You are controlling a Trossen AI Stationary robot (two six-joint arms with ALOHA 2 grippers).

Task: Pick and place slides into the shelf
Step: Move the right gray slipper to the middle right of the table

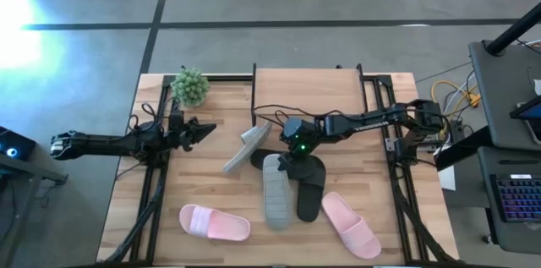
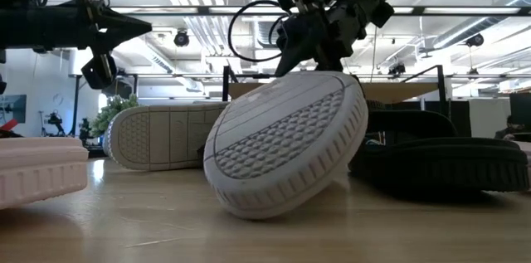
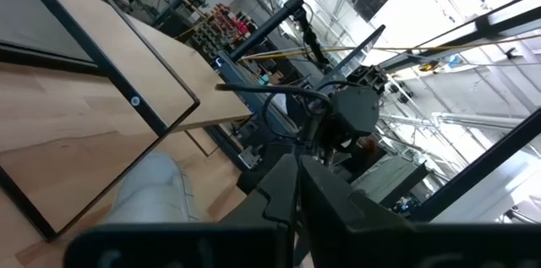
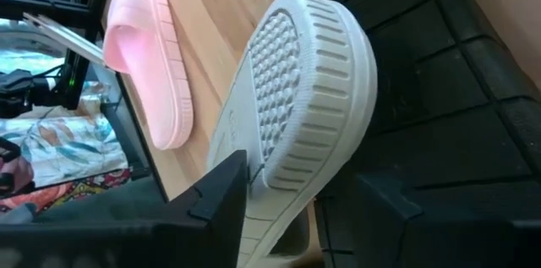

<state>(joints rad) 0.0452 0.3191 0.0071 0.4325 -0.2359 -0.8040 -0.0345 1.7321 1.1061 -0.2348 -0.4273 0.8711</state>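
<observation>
With fingers (image 4: pixel 221 199) of the right gripper (image 1: pixel 294 160) clamped across one end of the pale grey slide (image 1: pixel 275 192), held it sole up and tipped off the table (image 1: pixel 211 183), free end resting on the wood. Ran its long axis away from the fingers toward the table's near edge, directly opposite the shelf (image 1: pixel 306 90), which lay behind the wrist at the far edge. Judged the right arm much the nearer to both. Showed a moulded foam sole, studded in the middle and ribbed round a rounded rim. Lay against the black pair (image 1: pixel 309 188), ridged and matte; second grey slide (image 1: pixel 248 146) propped near the shelf's front; pink slides (image 1: pixel 214 221) smooth and apart. Kept left gripper (image 1: pixel 207 129) aloft at left, fingertips pressed together
</observation>
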